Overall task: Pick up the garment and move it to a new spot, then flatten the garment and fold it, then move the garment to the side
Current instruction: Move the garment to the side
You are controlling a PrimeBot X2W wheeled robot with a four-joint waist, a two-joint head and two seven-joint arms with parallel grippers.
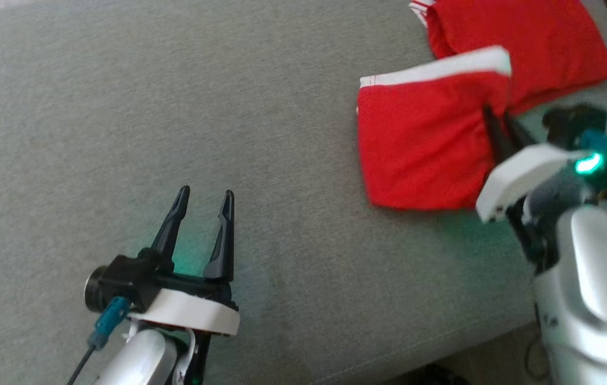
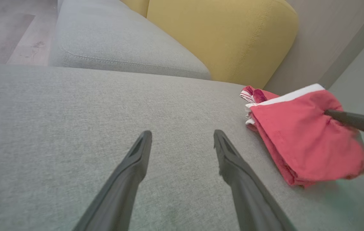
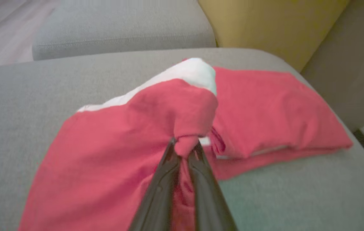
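The garment (image 1: 426, 149) is red cloth with a white band along one edge, held over the right of a grey cushion (image 1: 175, 107). My right gripper (image 1: 496, 120) is shut on a pinch of the red fabric, lifting the whole folded garment. Up close the garment (image 3: 156, 134) bunches around the right gripper (image 3: 185, 147), with another folded red garment lying to the right. My left gripper (image 1: 204, 199) hovers open over bare cushion at the lower left. From the left wrist, the left gripper (image 2: 182, 136) is empty, and the garment (image 2: 303, 138) hangs raised at the right.
A yellow cushion (image 2: 226, 35) stands behind the grey seat, beside a second grey cushion (image 2: 114, 41). Wooden floor (image 2: 5, 29) lies beyond on the left. The cushion's front edge (image 1: 442, 347) runs near my right arm.
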